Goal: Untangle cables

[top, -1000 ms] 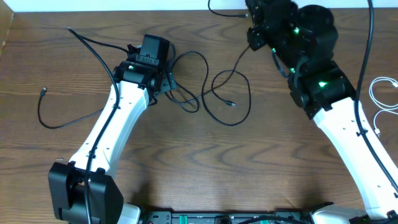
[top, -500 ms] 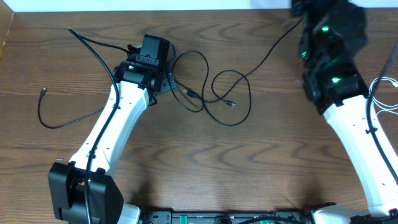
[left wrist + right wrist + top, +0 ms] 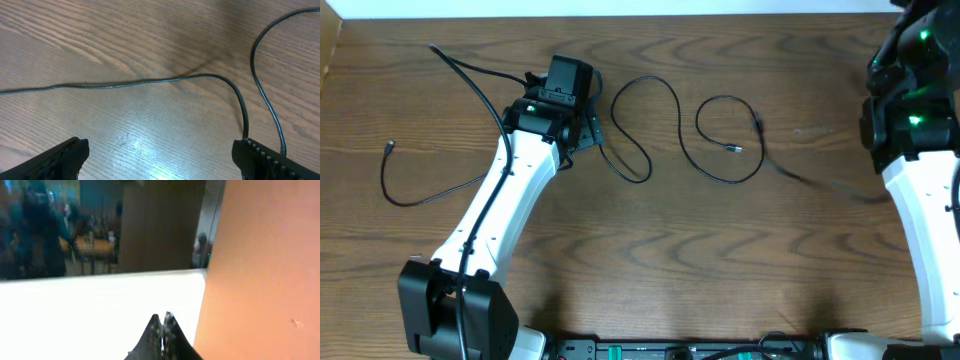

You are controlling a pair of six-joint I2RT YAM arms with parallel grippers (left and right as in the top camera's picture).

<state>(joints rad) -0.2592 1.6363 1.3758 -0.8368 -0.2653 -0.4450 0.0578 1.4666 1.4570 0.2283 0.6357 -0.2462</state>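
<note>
A long black cable [image 3: 660,95] snakes from my left gripper [image 3: 585,132] across the table's middle into a loop [image 3: 720,178] with a small plug [image 3: 735,150]. To its right, another black cable is a blurred streak [image 3: 820,183]. In the left wrist view my left gripper [image 3: 160,150] is open well above the wood, and a cable [image 3: 150,81] crosses in front and passes the right finger. My right gripper [image 3: 163,322] is shut and raised, facing past the table's far edge; no cable shows between its fingers. A white cable is not in view.
A separate black cable [image 3: 415,203] with a plug end [image 3: 388,147] lies at the left. Another black cord [image 3: 470,68] runs up-left from the left wrist. The right arm [image 3: 910,110] stands over the right edge. A white wall borders the far edge.
The right arm swung from the top middle to the far right. One cable was drawn rightward, the other's tangle opening into an S-curve and a separate loop. The left arm stayed still.
</note>
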